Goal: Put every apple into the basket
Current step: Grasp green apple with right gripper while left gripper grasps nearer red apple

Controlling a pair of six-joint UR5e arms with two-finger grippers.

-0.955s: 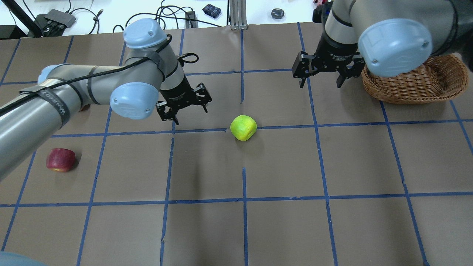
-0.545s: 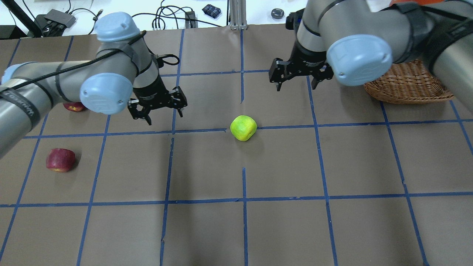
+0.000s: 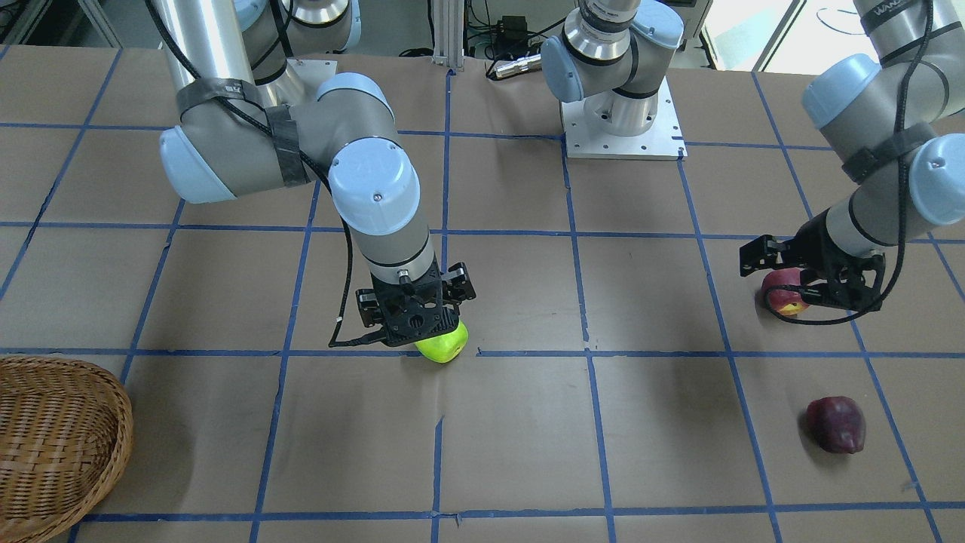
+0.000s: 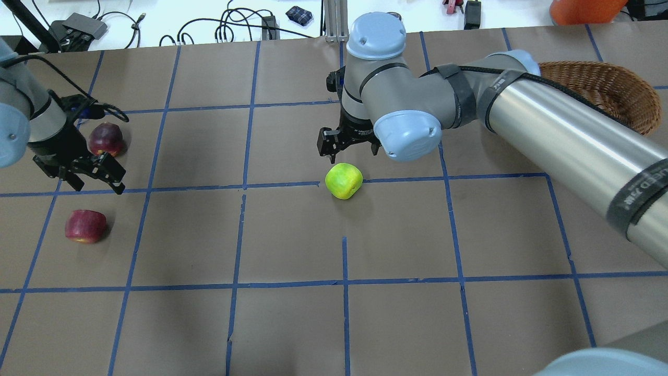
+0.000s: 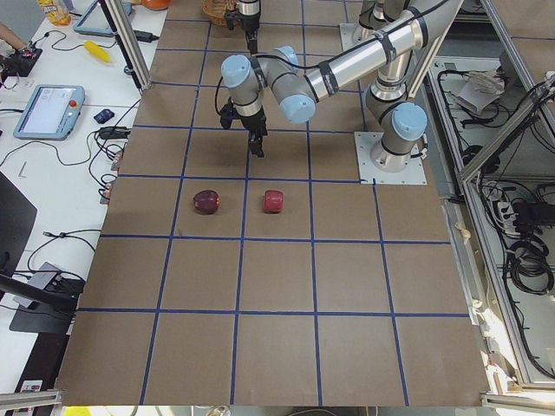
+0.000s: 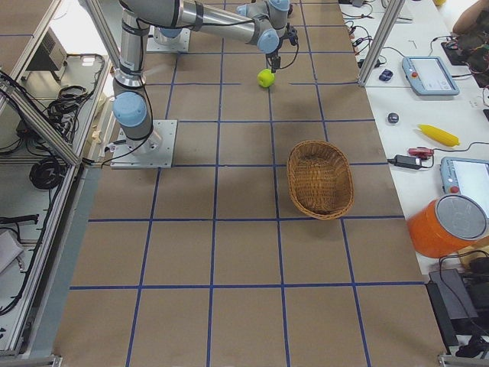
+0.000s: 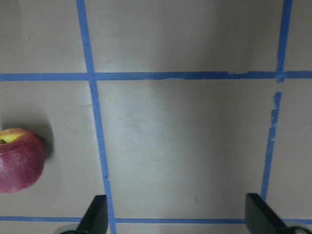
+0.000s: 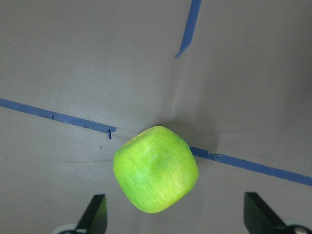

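The yellow-green apple (image 4: 344, 180) (image 3: 445, 345) lies mid-table on a blue tape line. My right gripper (image 4: 348, 151) (image 3: 421, 332) hangs open just above it. In the right wrist view the apple (image 8: 156, 169) sits between and ahead of the fingertips (image 8: 97, 217). The red apple with a yellow patch (image 4: 85, 225) (image 3: 780, 298) and the dark maroon apple (image 4: 106, 139) (image 3: 835, 424) lie at my left. My left gripper (image 4: 99, 183) (image 3: 808, 292) is open and empty above the red apple, which lies outside its fingers (image 7: 19, 160). The wicker basket (image 4: 610, 83) (image 3: 53, 437) is empty, at the far right.
My right arm's long link (image 4: 563, 136) stretches across the table in front of the basket. The base plate (image 3: 622, 128) sits at the table's near side. A bench with cables (image 4: 235, 26) and an orange bucket (image 6: 451, 225) lie beyond the far edge.
My right gripper has swung left from beside the basket to above the green apple. My left gripper has moved left from mid-table to over the two red apples. Both stayed open.
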